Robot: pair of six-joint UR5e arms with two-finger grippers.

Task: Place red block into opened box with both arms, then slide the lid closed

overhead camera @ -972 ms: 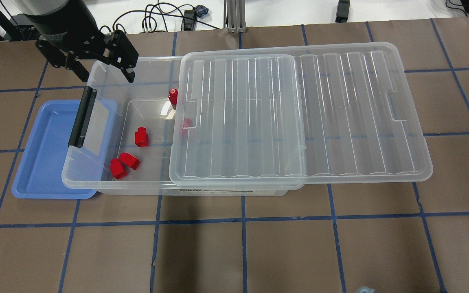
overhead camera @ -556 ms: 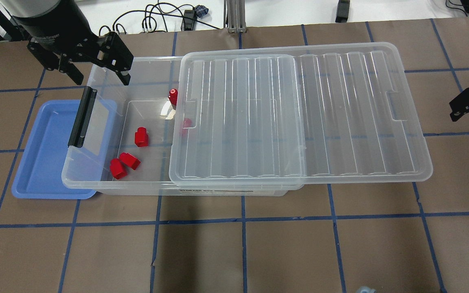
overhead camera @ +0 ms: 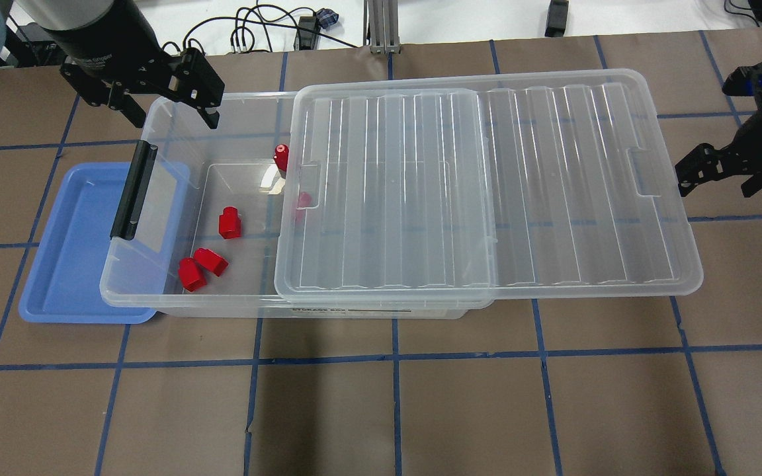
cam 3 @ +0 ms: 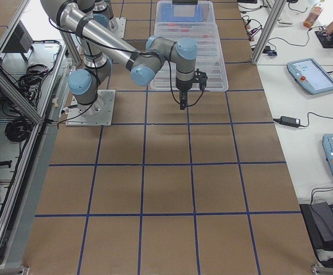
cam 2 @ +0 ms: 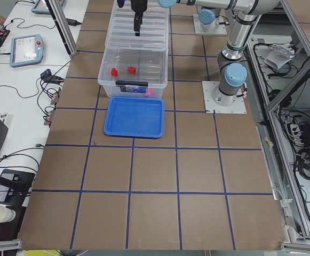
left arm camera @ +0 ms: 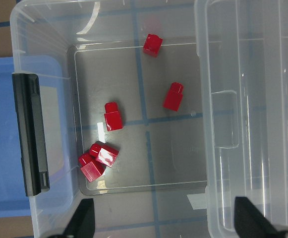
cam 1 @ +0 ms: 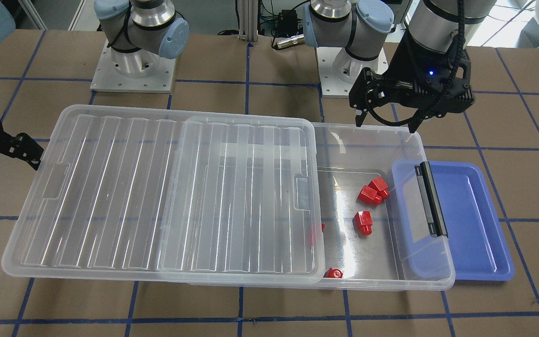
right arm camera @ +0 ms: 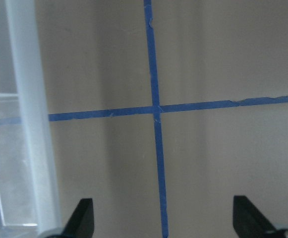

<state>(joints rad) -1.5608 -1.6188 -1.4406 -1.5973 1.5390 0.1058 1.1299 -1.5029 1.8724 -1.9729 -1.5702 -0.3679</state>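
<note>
Several red blocks lie in the open end of the clear box (overhead camera: 176, 305): one alone (overhead camera: 229, 222), a touching pair (overhead camera: 211, 260), one by the far wall (overhead camera: 281, 157), and one (overhead camera: 303, 201) half under the lid's edge. The ribbed lid (overhead camera: 487, 185) covers the box's right part and overhangs its right end. My left gripper (overhead camera: 169, 102) hangs open and empty above the box's far left corner, and its wrist view looks down on the blocks (left arm camera: 113, 116). Just off the lid's right short edge, my right gripper (overhead camera: 718, 175) is open and holds nothing.
A blue tray (overhead camera: 70, 251) sits partly under the box's left end, below the black latch bar (overhead camera: 133, 192). Brown table with blue tape lines (right arm camera: 156, 106) lies under the right gripper. Cables and a metal post stand along the far edge.
The right gripper has come in from the right edge toward the lid's right short edge. The left gripper has only drifted slightly above the box corner. Blocks and lid are unmoved.
</note>
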